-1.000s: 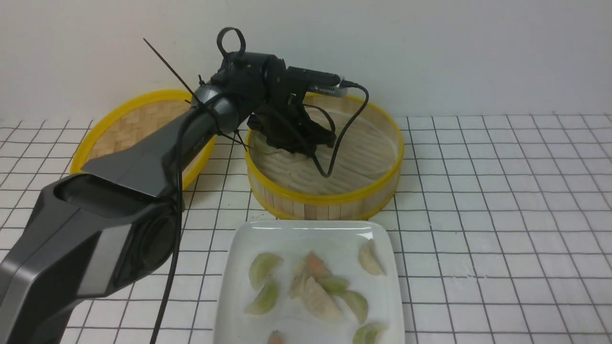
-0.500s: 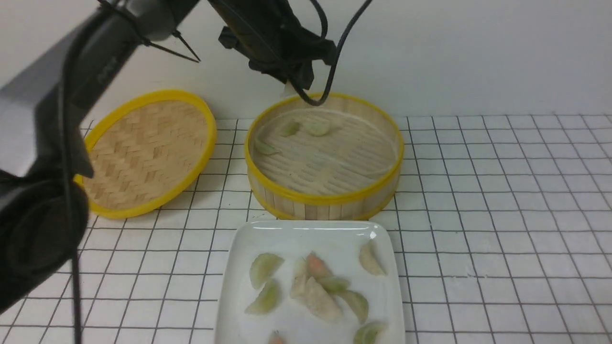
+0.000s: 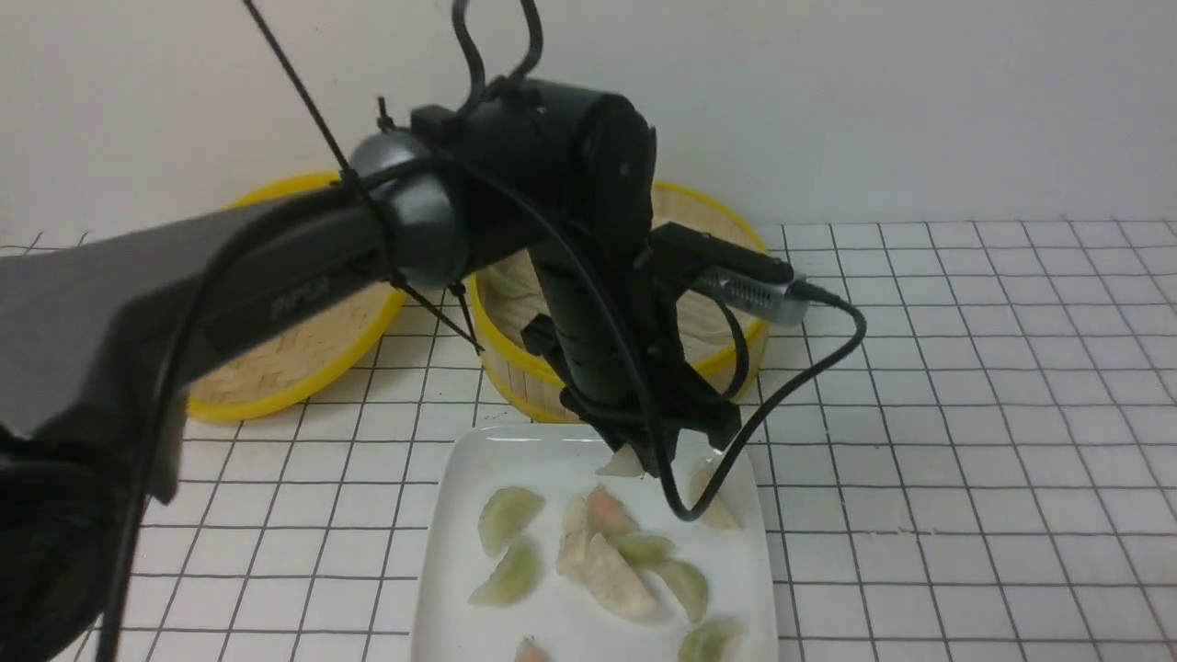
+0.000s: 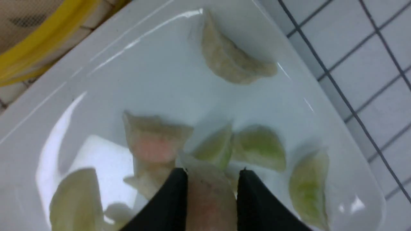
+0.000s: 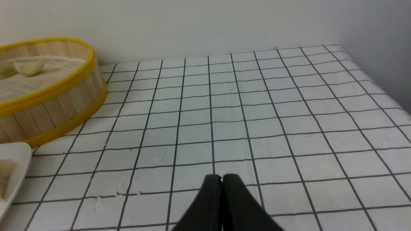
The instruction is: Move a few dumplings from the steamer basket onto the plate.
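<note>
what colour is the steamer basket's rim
Yellow; the rim shows best in the right wrist view.

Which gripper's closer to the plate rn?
Left. The left gripper is above the plate, a dumpling between its fingers; the right gripper is off to the plate's right, over bare grid.

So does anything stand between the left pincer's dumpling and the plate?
Nothing visible does. The left pincer holds the dumpling above the plate, near its basket-side edge; the steamer basket is beyond that edge, and other dumplings already lie on the plate.
</note>
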Motion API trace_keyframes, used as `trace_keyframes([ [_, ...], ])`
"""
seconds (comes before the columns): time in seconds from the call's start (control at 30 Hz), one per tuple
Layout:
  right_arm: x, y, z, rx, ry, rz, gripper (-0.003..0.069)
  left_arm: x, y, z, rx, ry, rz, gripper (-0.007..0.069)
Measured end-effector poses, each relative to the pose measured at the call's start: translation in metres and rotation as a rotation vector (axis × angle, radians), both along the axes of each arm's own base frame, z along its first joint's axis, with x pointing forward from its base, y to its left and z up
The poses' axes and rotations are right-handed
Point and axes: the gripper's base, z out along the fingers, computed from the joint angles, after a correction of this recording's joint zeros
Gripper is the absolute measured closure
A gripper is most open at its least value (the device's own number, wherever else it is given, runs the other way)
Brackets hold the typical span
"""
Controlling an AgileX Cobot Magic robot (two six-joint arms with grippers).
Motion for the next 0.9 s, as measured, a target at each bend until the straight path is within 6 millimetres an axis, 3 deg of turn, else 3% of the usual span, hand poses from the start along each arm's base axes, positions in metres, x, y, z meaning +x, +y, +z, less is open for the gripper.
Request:
trace_keyframes([
  [0.17,0.0,0.0,0.0,0.0,0.0,0.0,0.0669,0.011,-0.007,-0.027,0.0,-0.013,0.012,0.04],
  [0.23,0.0,0.0,0.0,0.0,0.0,0.0,0.0669,0.012,-0.008,-0.031,0.0,-0.014,0.013,0.0335],
  [0.37,0.0,0.0,0.0,0.0,0.0,0.0,0.0669,0.013,-0.008,-0.031,0.0,-0.016,0.013,0.0227],
  [0.5,0.0,0.0,0.0,0.0,0.0,0.0,0.0669,0.015,-0.007,-0.017,0.004,-0.042,0.004,0.0245],
  [0.73,0.0,0.0,0.0,0.0,0.0,0.0,0.0669,0.004,0.021,0.068,-0.076,-0.181,0.083,0.0554],
  [0.77,0.0,0.0,0.0,0.0,0.0,0.0,0.0669,-0.005,0.029,0.095,-0.115,-0.237,0.091,0.0595],
  [0.9,0.0,0.0,0.0,0.0,0.0,0.0,0.0669,-0.039,0.049,0.156,-0.251,-0.412,0.097,0.063],
])
